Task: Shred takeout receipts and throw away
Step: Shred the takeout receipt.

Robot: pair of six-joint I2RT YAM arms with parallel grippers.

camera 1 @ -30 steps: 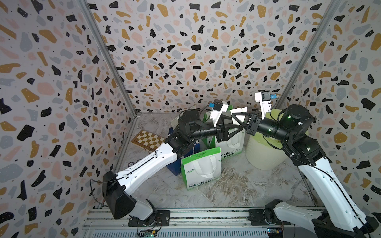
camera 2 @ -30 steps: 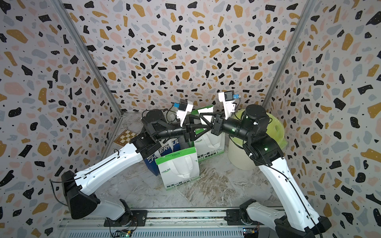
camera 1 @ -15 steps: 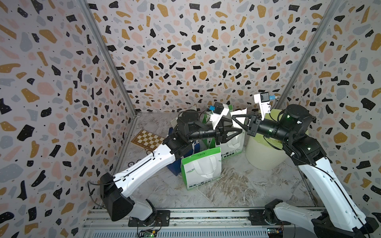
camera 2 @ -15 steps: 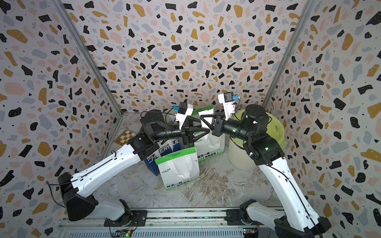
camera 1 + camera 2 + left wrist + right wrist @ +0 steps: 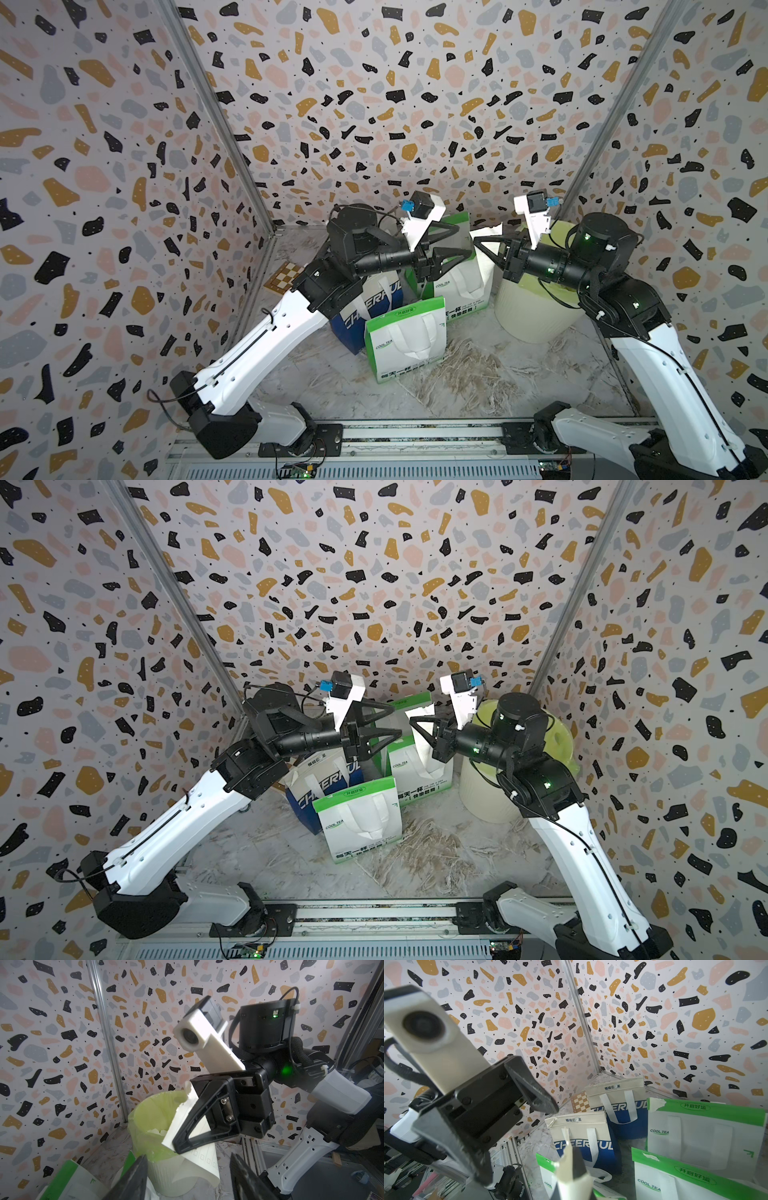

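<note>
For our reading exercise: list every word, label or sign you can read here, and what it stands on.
"COOL TEA": white face of a green-and-white bag.
"开启好运": its green top band.
"CHEERFUL": blue-and-white bag, partly behind its handles.
Small characters on that bag's cream band: too small to read.
Bottom line on the front green-and-white bag, in a top view: blurred.

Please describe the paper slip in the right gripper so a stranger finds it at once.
Find the green-lined bin in the far right corner. Beside it, in the air, the right gripper is shut on a cream-white receipt. Unlike the white handles of the bags, it is loose, with faint ruled boxes and a torn edge.
</note>
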